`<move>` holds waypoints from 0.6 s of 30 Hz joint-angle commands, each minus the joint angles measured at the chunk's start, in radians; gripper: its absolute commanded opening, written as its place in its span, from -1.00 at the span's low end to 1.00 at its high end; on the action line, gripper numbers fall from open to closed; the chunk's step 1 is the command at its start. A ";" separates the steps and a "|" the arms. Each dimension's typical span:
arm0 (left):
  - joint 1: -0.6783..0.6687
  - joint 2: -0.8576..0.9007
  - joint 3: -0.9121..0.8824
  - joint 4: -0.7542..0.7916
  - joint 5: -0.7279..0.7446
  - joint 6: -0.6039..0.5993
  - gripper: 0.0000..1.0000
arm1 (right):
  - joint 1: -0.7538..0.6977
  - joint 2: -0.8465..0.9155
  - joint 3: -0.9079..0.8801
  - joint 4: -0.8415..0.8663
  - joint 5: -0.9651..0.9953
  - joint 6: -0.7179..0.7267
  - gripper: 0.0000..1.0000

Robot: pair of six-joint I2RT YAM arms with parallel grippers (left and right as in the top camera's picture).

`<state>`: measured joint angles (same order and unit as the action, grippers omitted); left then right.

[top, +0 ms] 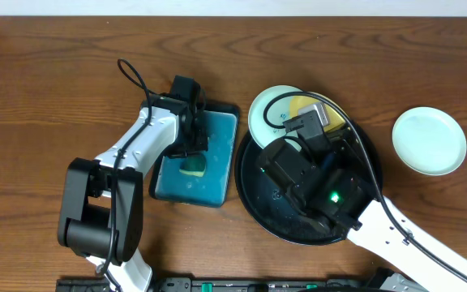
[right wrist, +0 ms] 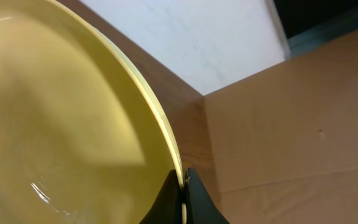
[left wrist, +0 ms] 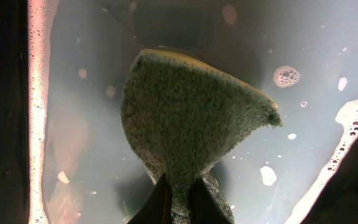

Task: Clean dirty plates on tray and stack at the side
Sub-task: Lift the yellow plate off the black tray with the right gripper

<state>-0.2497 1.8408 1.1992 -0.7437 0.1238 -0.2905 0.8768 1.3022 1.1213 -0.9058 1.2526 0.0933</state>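
My right gripper (right wrist: 184,193) is shut on the rim of the yellow plate (right wrist: 61,124), held tilted above the round black tray (top: 254,203); overhead, the plate (top: 302,105) shows only partly behind the wrist. A pale mint plate (top: 267,113) with scribbles leans at the tray's far rim. Another mint plate (top: 429,140) lies on the table at the right. My left gripper (left wrist: 178,199) is shut on a sponge (left wrist: 185,118) over soapy water; overhead, the sponge (top: 193,166) sits in the rectangular black tray.
The rectangular black tray (top: 217,182) holds soapy water with foam (left wrist: 39,93) along its edges. The wooden table (top: 47,89) stretches to the left. A cardboard panel (right wrist: 291,124) and a white wall show beyond the table's far edge.
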 commanded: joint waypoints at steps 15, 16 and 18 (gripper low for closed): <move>0.007 0.003 -0.004 0.000 -0.019 0.005 -0.85 | 0.082 0.002 0.022 0.082 0.109 -0.046 -0.98; 0.007 0.003 -0.004 0.000 -0.019 0.005 -0.85 | 0.077 0.002 0.021 0.082 0.112 -0.043 -0.98; 0.007 0.003 -0.004 0.000 -0.019 0.005 -0.85 | 0.066 0.002 0.021 0.088 0.108 0.006 -0.98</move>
<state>-0.2497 1.8408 1.1992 -0.7433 0.1238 -0.2905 0.9558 1.3022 1.1213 -0.8246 1.3430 0.0559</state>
